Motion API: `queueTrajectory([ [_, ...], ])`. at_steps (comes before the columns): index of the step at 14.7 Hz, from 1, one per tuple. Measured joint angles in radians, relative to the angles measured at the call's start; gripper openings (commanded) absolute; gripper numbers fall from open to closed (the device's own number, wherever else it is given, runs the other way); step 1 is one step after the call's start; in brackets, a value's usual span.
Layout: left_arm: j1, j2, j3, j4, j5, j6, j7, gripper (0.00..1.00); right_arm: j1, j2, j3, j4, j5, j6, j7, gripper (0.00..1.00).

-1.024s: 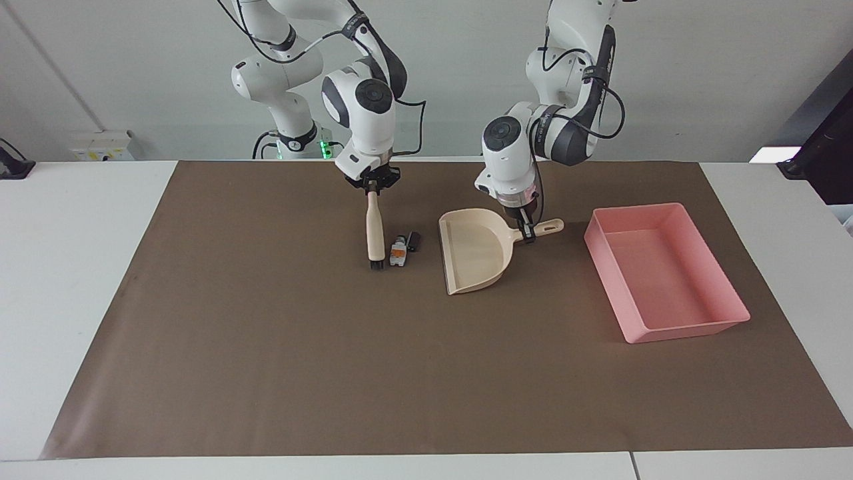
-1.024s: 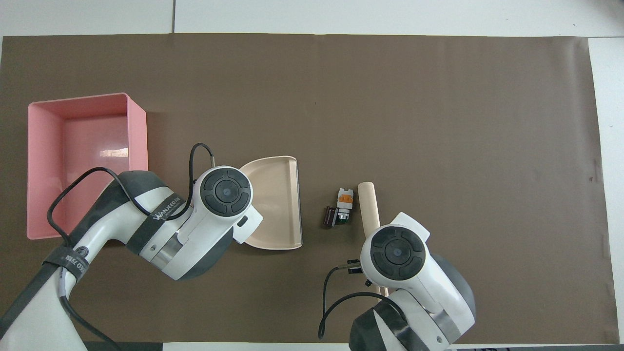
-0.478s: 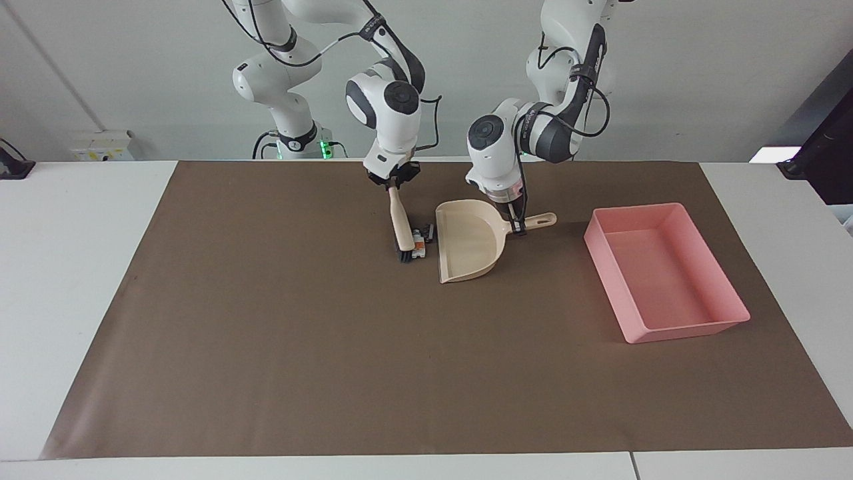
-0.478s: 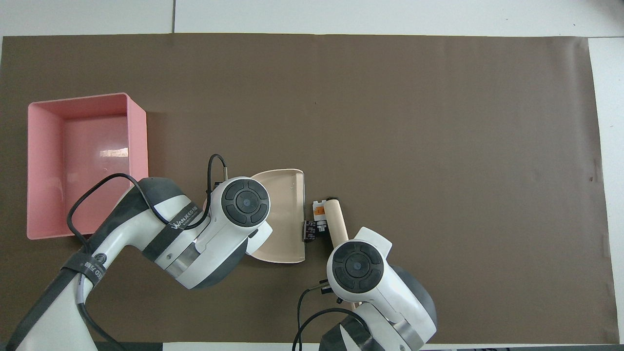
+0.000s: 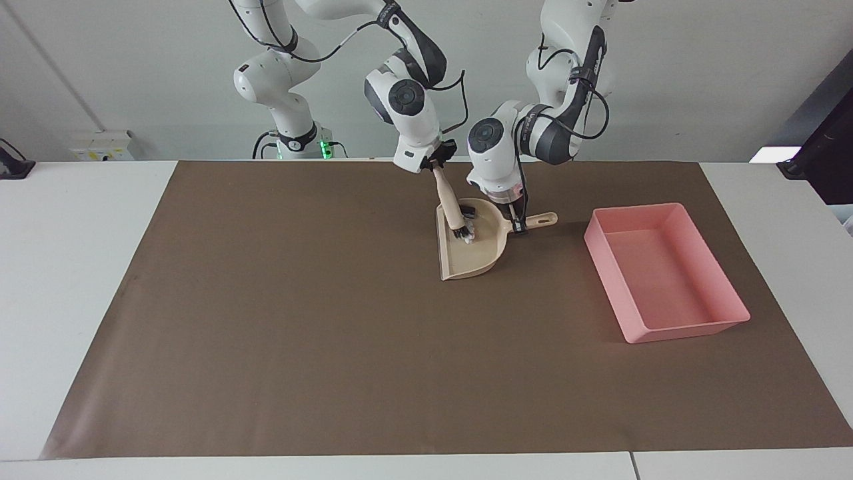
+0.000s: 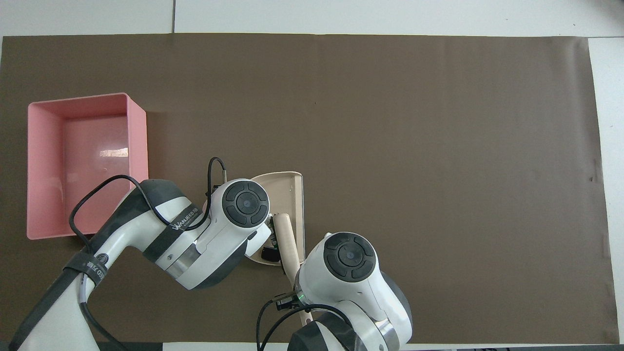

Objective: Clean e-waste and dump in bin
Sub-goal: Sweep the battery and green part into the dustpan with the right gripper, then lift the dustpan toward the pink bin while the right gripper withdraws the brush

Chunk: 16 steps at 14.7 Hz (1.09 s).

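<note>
Sweeping looks nearly done: the right gripper is clamping the brush, its bristles sitting inside the dustpan with the e-waste. The left gripper is pinching the dustpan's handle. Dumping into the bin, toward the left arm's end, is awaiting.

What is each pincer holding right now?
Left pincer: closed on the dustpan handle.
Right pincer: closed on the brush handle.

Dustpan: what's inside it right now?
Inside the beige dustpan are the brush's bristle end, a dark bit and a whitish bit. The brush and the arms cover part of the pan, so anything else there is hidden.
</note>
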Motion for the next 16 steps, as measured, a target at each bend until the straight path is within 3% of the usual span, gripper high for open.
queueTrajectory([
  [4, 0.0, 0.0, 0.0, -0.004, 0.0, 0.0, -0.004, 0.0, -0.003, -0.002, -0.007, 0.042, -0.054, -0.029, 0.08, 0.0],
  [8, 0.0, 0.0, 0.0, -0.005, 0.0, 0.0, -0.006, 0.0, -0.054, -0.07, -0.017, 0.067, -0.169, -0.171, 0.155, 0.0],
  [13, 0.0, 0.0, 0.0, -0.006, 0.0, 0.0, -0.007, 0.0, -0.339, -0.208, -0.026, 0.075, -0.369, -0.351, 0.13, 0.0],
  [16, 0.0, 0.0, 0.0, -0.008, 0.0, 0.0, -0.007, 0.0, -0.498, -0.233, -0.031, 0.085, -0.452, -0.411, 0.037, 0.0],
])
